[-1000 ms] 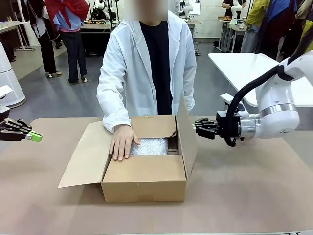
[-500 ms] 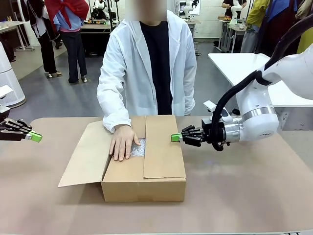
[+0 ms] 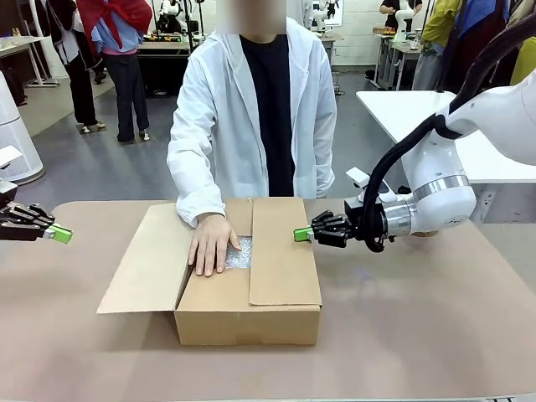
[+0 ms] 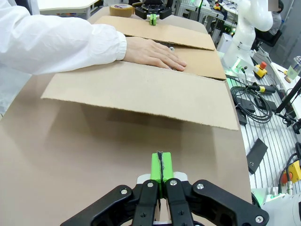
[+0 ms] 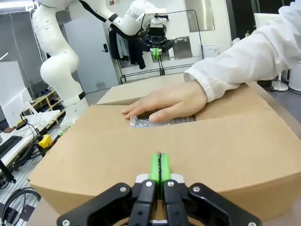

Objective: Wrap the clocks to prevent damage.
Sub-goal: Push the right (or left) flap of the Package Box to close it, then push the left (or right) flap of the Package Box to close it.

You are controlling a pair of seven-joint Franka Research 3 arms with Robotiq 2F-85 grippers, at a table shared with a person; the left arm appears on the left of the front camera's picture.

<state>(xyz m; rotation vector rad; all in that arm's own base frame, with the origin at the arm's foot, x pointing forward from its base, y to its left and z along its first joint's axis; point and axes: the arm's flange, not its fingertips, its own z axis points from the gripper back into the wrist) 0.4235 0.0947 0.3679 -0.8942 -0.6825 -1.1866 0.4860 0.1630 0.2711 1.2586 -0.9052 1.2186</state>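
The right cardboard flap (image 3: 285, 251), upright a second ago, is now lying flat beneath the clenched, empty right fingers (image 3: 302, 234). Inside the brown box (image 3: 251, 318), the bubble-wrapped clocks (image 3: 238, 254) are peeking out beside the person's hand (image 3: 209, 243). The left fingers (image 3: 60, 234) are hovering clenched, well apart.

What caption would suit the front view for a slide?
Shut right gripper at the folded box flap; a person's hand rests by the bubble-wrapped bundle inside.
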